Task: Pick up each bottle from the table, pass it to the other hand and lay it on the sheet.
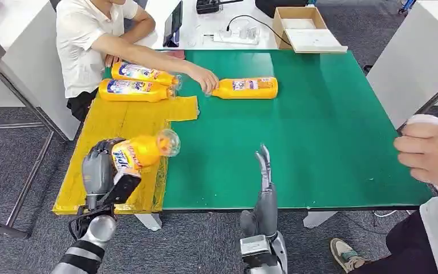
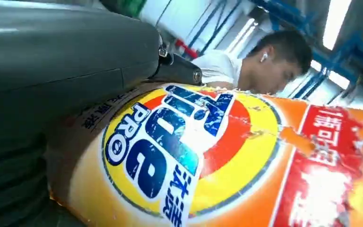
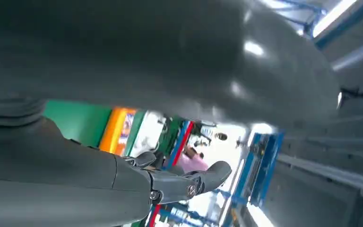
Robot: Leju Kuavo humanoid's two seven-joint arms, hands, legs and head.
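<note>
We see a green table top (image 1: pixel 331 131) with a yellow sheet (image 1: pixel 120 123) laid over its left portion, reaching the near edge. Grey carpet (image 1: pixel 28 165) surrounds the table; white desks stand to the left, right and far side. A cardboard box (image 1: pixel 305 28) sits at the far edge.

The left hand (image 1: pixel 100 168) grips an orange bottle (image 1: pixel 142 151) above the near part of the sheet. The right hand (image 1: pixel 264 171) is empty, fingers extended, over the near table edge.

Two bottles (image 1: pixel 137 83) lie at the sheet's far end. A seated person's hand (image 1: pixel 208 80) touches a fourth bottle (image 1: pixel 245 88) on the green surface. Another person's hand (image 1: pixel 430 154) enters at right.
</note>
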